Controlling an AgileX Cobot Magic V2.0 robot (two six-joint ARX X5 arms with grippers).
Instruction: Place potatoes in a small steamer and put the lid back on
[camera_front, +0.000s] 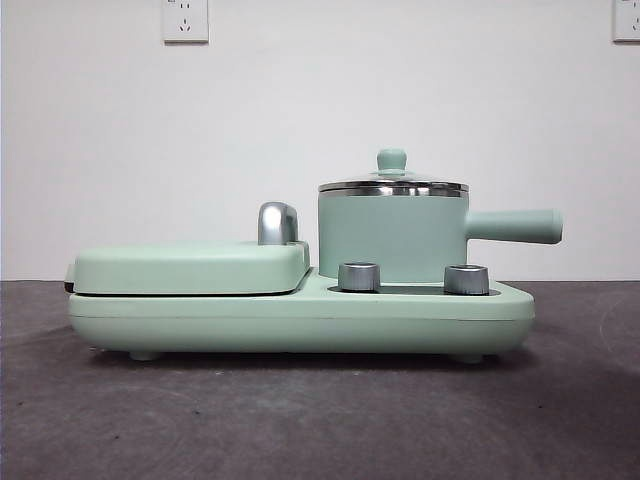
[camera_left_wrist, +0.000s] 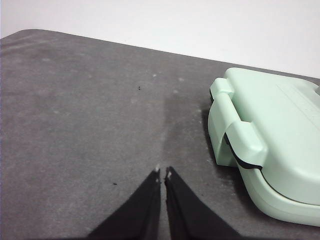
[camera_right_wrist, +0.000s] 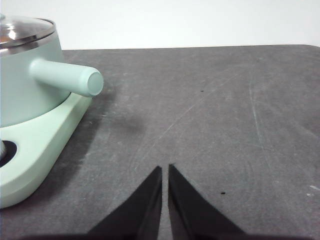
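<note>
The small steamer (camera_front: 392, 238) is a mint-green pot with a straight side handle (camera_front: 515, 226), standing on the right half of a mint-green cooker base (camera_front: 300, 318). The glass lid (camera_front: 393, 184) with its green knob rests on the pot's steel rim. In the right wrist view the steamer (camera_right_wrist: 25, 85) and lid (camera_right_wrist: 22, 31) show beside my right gripper (camera_right_wrist: 165, 169), which is shut over bare table, apart from the pot. My left gripper (camera_left_wrist: 163, 172) is shut above the table beside the cooker's griddle end. The potatoes are out of view.
A flat mint-green griddle cover (camera_front: 190, 266) with a chrome handle (camera_front: 277, 222) lies on the base's left half; its hinge end (camera_left_wrist: 240, 135) is near my left gripper. Two metal dials (camera_front: 360, 276) sit on the base front. Dark grey table (camera_front: 300, 420), white wall behind.
</note>
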